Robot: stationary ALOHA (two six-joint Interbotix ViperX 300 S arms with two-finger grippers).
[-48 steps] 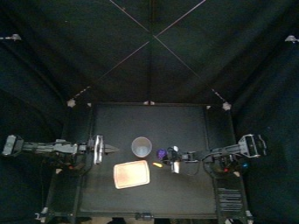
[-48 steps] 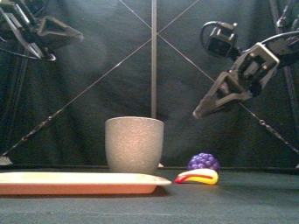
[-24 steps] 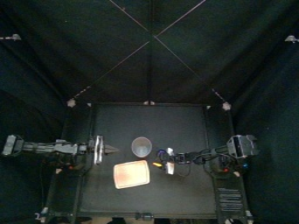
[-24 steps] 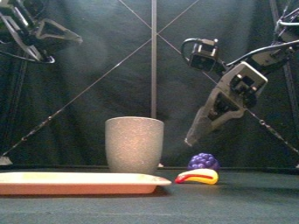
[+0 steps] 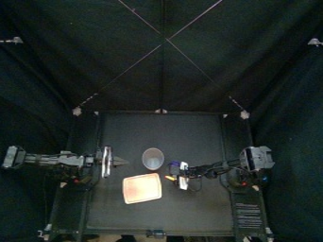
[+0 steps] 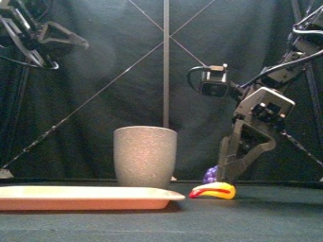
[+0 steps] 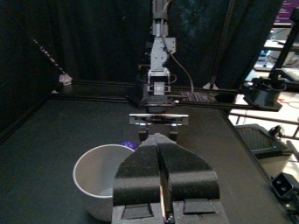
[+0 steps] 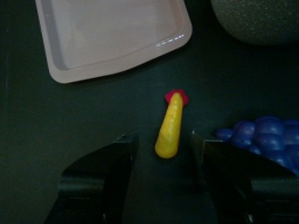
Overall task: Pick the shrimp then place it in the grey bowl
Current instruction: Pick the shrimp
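As right end effector (image 8: 170, 138) has dropped lower, jaws apart, over shrimp (image 6: 214, 191)

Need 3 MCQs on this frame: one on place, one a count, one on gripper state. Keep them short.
1. Where does the shrimp lie relative to the pink tray?
A. on the tray
B. on the table beside the tray
C. under the tray

2. How many toy foods are on the table?
A. one
B. three
C. two

3. The right gripper is:
A. open over the shrimp
B. shut on the shrimp
C. shut and empty

Answers:
1 B: the right wrist view shows the shrimp on dark table surface, clear of the tray's rim.
2 C: only the shrimp and the purple grapes show.
3 A: its jaws stand apart, one on either side of the shrimp, not touching it.
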